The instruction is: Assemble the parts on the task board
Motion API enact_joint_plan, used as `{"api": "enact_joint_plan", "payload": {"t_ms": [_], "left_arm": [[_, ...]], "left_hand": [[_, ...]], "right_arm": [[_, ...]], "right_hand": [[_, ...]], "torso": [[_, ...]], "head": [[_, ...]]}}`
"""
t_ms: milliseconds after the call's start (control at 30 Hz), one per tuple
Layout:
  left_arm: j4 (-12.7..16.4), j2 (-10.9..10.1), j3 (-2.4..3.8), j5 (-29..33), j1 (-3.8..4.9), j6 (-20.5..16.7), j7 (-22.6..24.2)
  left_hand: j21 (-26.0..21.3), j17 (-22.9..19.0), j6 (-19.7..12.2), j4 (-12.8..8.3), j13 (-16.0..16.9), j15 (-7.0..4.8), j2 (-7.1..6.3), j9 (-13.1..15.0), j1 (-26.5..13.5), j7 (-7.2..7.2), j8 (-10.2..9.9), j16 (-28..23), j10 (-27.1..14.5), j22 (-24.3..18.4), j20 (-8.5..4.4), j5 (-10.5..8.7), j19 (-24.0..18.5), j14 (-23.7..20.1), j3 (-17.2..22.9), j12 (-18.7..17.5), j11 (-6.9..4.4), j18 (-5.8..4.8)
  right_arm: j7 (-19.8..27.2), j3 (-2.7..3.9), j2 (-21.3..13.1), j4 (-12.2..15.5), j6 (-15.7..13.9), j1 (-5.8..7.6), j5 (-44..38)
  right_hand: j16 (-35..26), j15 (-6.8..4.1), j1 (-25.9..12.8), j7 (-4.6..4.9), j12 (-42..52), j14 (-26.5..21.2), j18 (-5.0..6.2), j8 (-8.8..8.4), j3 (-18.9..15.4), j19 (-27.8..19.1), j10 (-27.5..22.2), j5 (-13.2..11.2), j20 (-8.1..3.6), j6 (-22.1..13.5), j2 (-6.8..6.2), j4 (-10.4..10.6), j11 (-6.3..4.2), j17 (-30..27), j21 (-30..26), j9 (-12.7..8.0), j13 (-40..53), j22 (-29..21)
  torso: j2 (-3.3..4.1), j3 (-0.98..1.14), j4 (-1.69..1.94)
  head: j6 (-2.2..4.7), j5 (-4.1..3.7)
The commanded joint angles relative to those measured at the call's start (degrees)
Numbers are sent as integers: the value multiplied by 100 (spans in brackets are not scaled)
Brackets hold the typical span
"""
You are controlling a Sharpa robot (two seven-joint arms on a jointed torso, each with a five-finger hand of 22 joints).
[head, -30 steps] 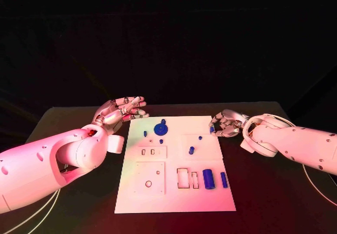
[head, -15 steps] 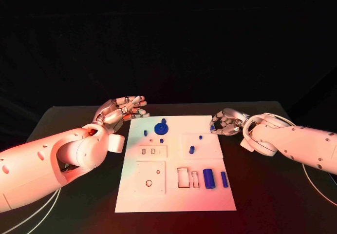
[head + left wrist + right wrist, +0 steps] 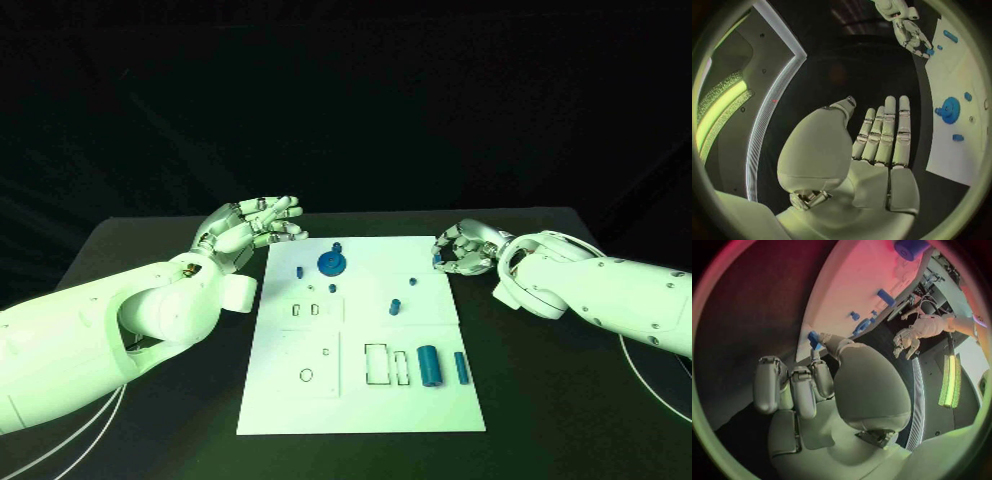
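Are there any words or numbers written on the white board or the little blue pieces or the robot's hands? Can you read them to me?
No words, numbers or signs can be read anywhere.
White task board: only outlined slots and holes, no writing.
Small blue parts, such as the round blue gear: plain, no marks.
White left hand and white right hand: no label that can be read.

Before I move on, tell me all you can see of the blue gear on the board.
The blue gear is a round toothed disc with a small raised hub, smooth and plastic-looking. It lies flat near the far edge of the task board, left of the middle, with small blue pegs close around it. The left wrist view shows it too. Neither hand touches it; the left hand hovers open beside the board.
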Motion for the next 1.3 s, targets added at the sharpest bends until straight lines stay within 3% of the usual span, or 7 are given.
{"api": "enact_joint_plan", "payload": {"t_ms": [33,667,933,1100,1300], "left_arm": [[11,9,4,-28,6,108,26],[15,5,4,-28,6,115,20],[14,3,4,-28,6,126,13],[12,1,4,-29,5,129,10],[2,-6,4,-29,5,126,7]], "left_hand": [[-24,7,-46,-3,3,20,15,9,54,284,-14,-21,17,-8,4,-14,-34,-16,23,-16,37,72],[-25,13,-46,3,5,21,22,12,51,284,-12,-26,23,-12,6,-14,-37,-17,29,-21,37,73],[-25,13,-46,3,5,21,22,12,51,284,-12,-26,23,-12,6,-14,-37,-17,29,-21,37,73],[-25,13,-46,3,5,21,22,12,51,284,-12,-26,23,-12,6,-14,-37,-17,29,-21,37,73],[-25,13,-46,3,5,21,22,12,51,284,-12,-26,23,-12,6,-14,-37,-17,29,-21,37,73]], "right_arm": [[2,0,12,-13,-27,-2,-57],[-24,-1,132,-138,-4,-5,-162],[3,-1,144,-75,-376,-10,-213],[-61,0,118,-6,-634,-11,-254],[-78,12,31,277,-807,36,-228]], "right_hand": [[7,6,-10,-4,35,499,-49,46,49,24,34,-39,-2,77,58,-5,5,1141,26,13,139,357],[7,-98,-129,-157,50,501,-50,328,47,37,60,-51,-88,450,99,-49,-123,1145,27,141,164,382],[11,-187,-253,-282,87,507,-61,538,5,72,132,-51,-165,657,151,11,-229,1163,59,235,227,428],[10,-210,-274,-309,94,507,-66,576,9,86,151,-47,-187,679,183,31,-254,1161,74,253,240,446],[12,-225,-260,-318,89,508,-80,586,35,121,153,-42,-202,661,226,29,-266,1166,123,260,237,492]], "torso": [[0,0,-4],[-1,0,4],[-4,3,-3],[-6,0,-1],[-17,-4,-16]], "head": [[3,-3],[-32,-6],[-43,6],[-43,5],[-45,13]]}}
